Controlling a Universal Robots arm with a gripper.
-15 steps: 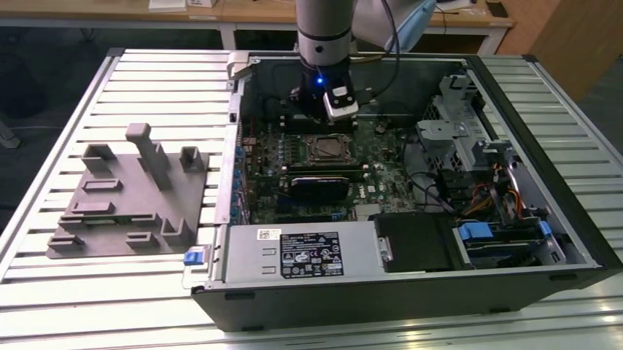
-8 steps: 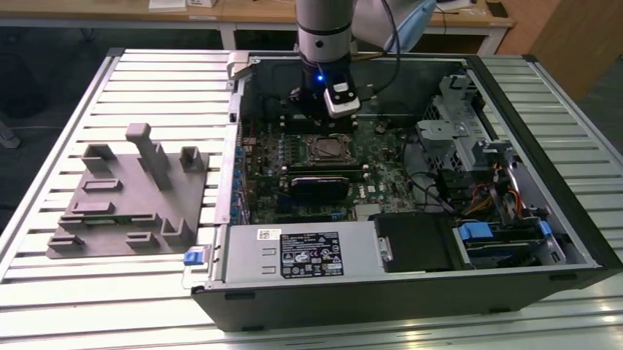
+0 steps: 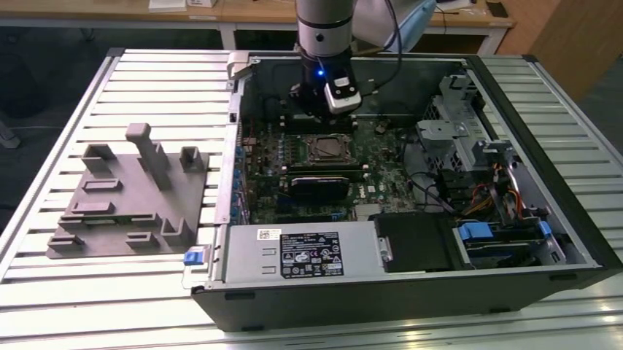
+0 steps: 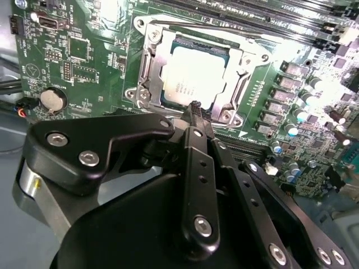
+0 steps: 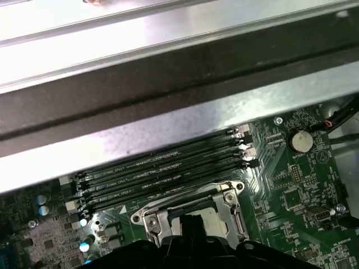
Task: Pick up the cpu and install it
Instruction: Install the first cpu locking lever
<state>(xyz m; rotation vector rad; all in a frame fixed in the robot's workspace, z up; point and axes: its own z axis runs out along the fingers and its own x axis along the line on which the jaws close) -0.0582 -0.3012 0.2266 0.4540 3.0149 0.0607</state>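
1. In the exterior view, the open computer case [image 3: 409, 182] lies on a slatted metal table [image 3: 117, 292]. The arm [image 3: 326, 29] reaches down into the case, and the gripper [image 3: 326, 120] hangs just above the square metal-framed socket [image 3: 328, 148] on the green motherboard [image 3: 292, 182]. On the exterior view's left of the case, a grey plastic fixture [image 3: 131, 193] with upright posts rests on the table, just beside the case wall.

2. In the second wrist view, the cpu [image 4: 196, 75] sits inside the socket [image 4: 147, 67], its pale silvery top facing up and framed by the metal bracket. The gripper [image 4: 196, 109] is just above the near edge of the socket, with its black fingers [image 4: 193, 148] drawn together, tips meeting and holding nothing. A round coin battery [image 4: 51, 100] lies on the board, well apart from the socket.

3. In the first wrist view, the socket [image 5: 154, 216] shows again with the pale cpu [image 5: 210, 219] in it, and the fingertips [image 5: 190, 227] stand over it. Black memory slots [image 5: 162, 168] run in rows beside the socket, between it and the case's metal rim [image 5: 168, 120]. The coin battery [image 5: 300, 140] sits beyond the end of the slots.
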